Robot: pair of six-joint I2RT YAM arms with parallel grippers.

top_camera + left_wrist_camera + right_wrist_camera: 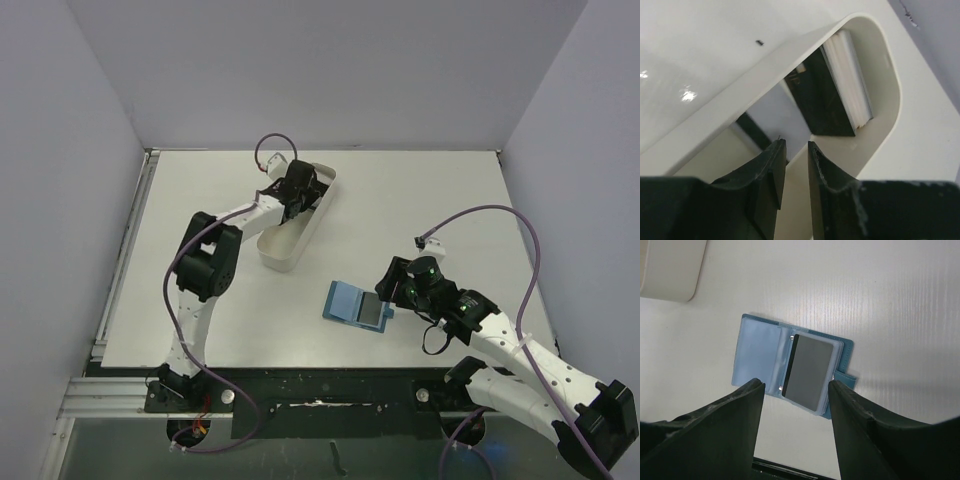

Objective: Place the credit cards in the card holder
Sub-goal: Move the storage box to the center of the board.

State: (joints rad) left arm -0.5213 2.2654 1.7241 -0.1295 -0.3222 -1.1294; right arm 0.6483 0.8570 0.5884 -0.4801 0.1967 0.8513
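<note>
I am watching the left claw (795, 145) hanging inside the white tray (888, 95), its jaws standing a little apart with nothing showing between them. The credit cards (827, 100) are leaning as a stack against the tray's rounded far end, a dark face toward the claw and pale edges fanned behind it.

The card holder (757, 355) is lying open on the tabletop (890, 300), well apart from the tray. A grey card (809, 371) is sitting on its right-hand page. I cannot tell whether that card is inside the clear pocket or only resting on top. The right claw (795, 383) is hovering above the holder with its jaws wide apart, gripping nothing.

Here is what I am worrying about. The stack is pressing against the tray wall, so a finger may have no room to get behind a single card. I could end up pinching several at once, or toppling the whole stack flat onto the tray floor, where thin cards are hard to lift. With the jaws this narrow, a slightly off approach would be pushing on a card's face instead of straddling its edge.

On the other side, nothing is pinning the holder down. If the right claw comes down off-centre, it could be sliding the holder, folding a page over, or knocking the grey card loose.
</note>
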